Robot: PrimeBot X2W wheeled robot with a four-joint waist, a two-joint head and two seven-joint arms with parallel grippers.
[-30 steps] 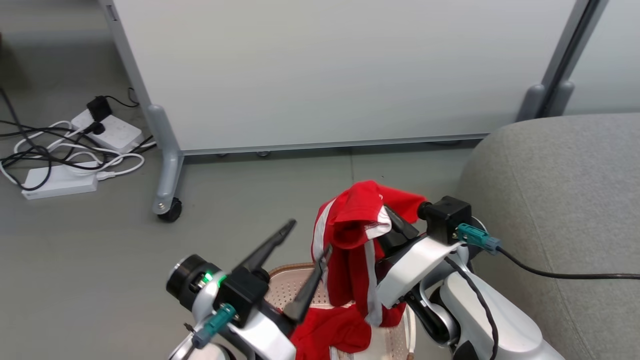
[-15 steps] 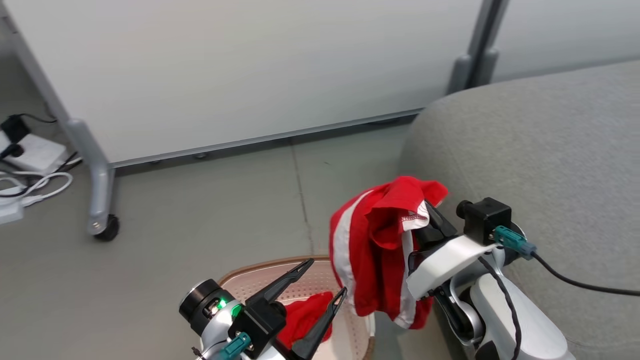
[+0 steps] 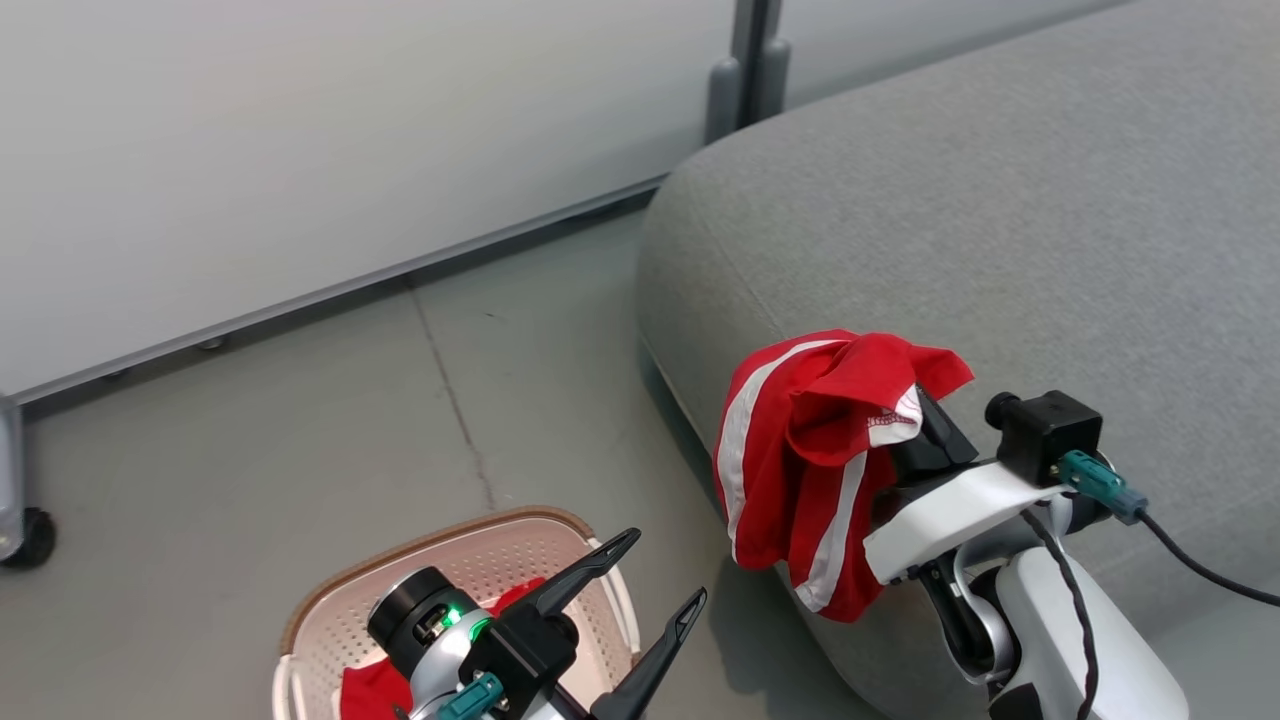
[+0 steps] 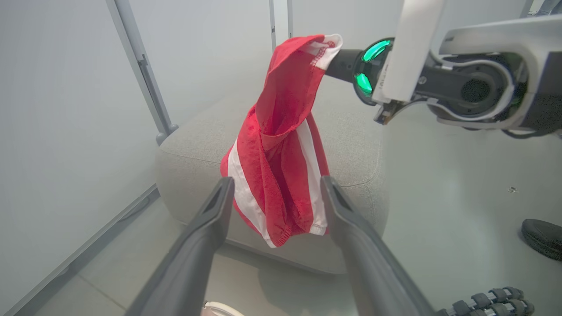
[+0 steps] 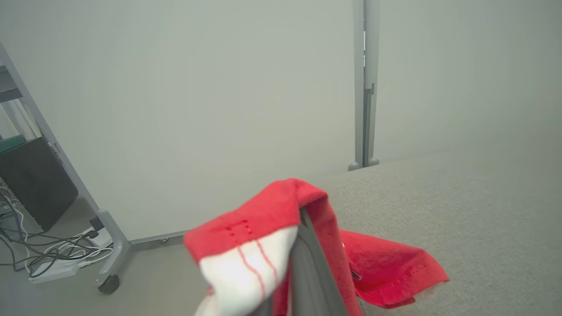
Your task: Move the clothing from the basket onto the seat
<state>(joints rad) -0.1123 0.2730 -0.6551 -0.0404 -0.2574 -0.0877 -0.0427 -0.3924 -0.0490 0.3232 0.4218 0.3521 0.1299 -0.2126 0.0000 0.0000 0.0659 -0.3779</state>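
One red garment [image 3: 800, 450] with white stripes hangs from my right gripper [image 3: 915, 415], which is shut on its top fold at the near left corner of the grey seat [image 3: 1000, 200]. The cloth dangles beside the cushion's rounded edge, above the floor. In the right wrist view the garment [image 5: 259, 228] drapes over my right gripper [image 5: 300, 224]. The second red garment [image 3: 365, 690] lies in the cream basket [image 3: 440, 535] at the lower left. My left gripper [image 3: 665, 570] is open and empty above the basket's right side. It faces the hanging garment [image 4: 281, 145].
White partition panels with a grey post [image 3: 745, 70] stand behind the seat. A panel caster [image 3: 30, 540] is on the floor at the far left. Power strips and cables [image 5: 52, 259] lie further left. A dark object [image 4: 542, 237] lies on the floor.
The head camera has swung right, bringing the seat into view. My right gripper has carried the garment from above the basket to the seat's corner. The left gripper stays open near the basket.
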